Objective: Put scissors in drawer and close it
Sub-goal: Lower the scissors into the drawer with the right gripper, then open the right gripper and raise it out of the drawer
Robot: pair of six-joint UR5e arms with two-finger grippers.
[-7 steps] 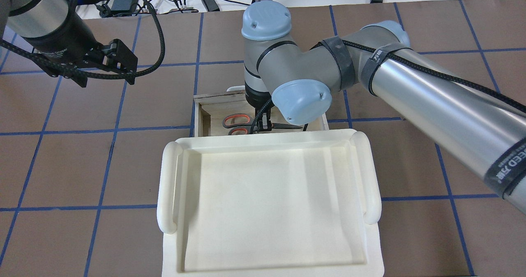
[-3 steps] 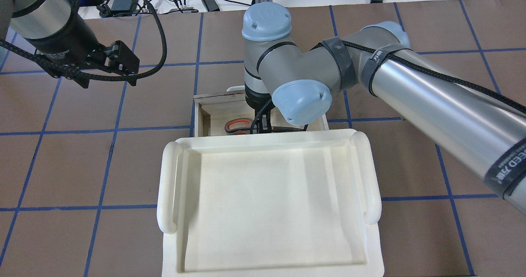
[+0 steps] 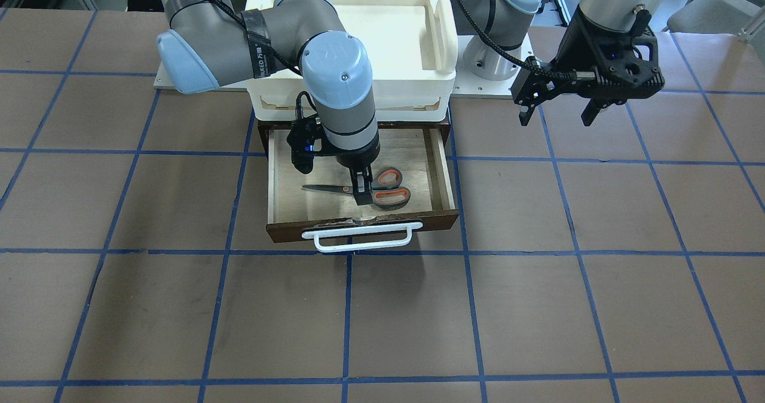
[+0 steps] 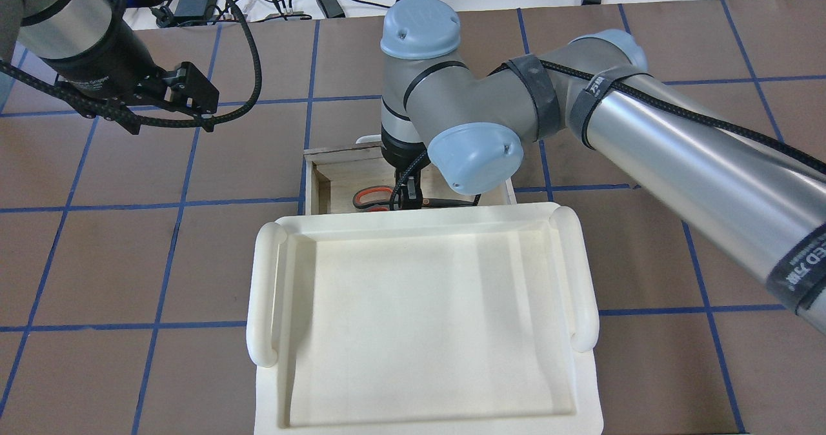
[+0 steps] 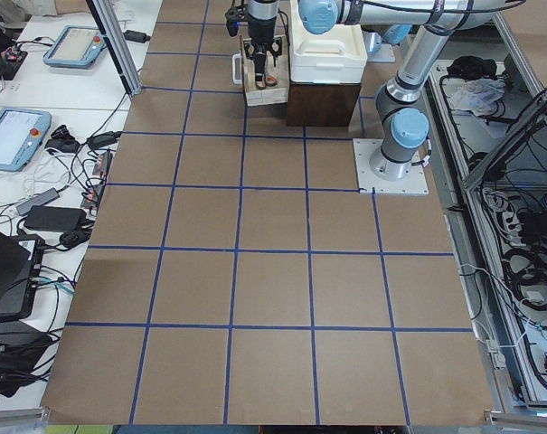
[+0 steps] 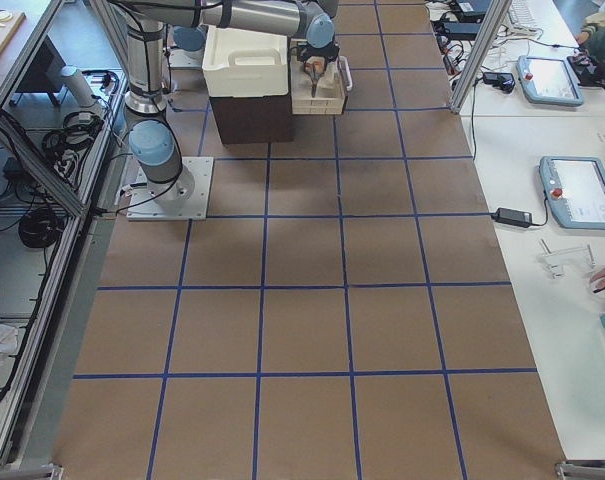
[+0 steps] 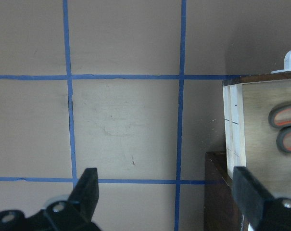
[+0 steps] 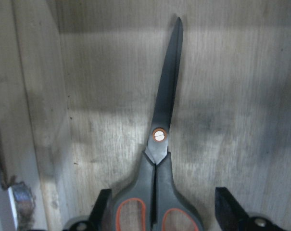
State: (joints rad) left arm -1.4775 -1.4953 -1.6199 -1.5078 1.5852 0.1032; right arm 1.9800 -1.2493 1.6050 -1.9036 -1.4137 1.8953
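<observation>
Scissors (image 3: 382, 189) are flat on the drawer (image 3: 439, 170) floor, long axis across the width and parallel to the front panel. Blades point to the robot's right, loops to its left.

Right end effector (image 3: 361, 191) is down inside the drawer over the pivot. It's wide: in the wrist view one finger sits either side of the grips with a gap on both, so it's holding nothing.

Drawer is fully out. The white bar handle (image 3: 358, 235) is on the far side of the front panel from the base, just beyond the right end effector. My read: closing means a push on that panel toward the base, so I'd lift clear of the front first.

Left end effector (image 3: 556, 116) is also wide and empty, over the bare bench (image 3: 538, 307), well off to the drawer's side. Right arm is nearer.
</observation>
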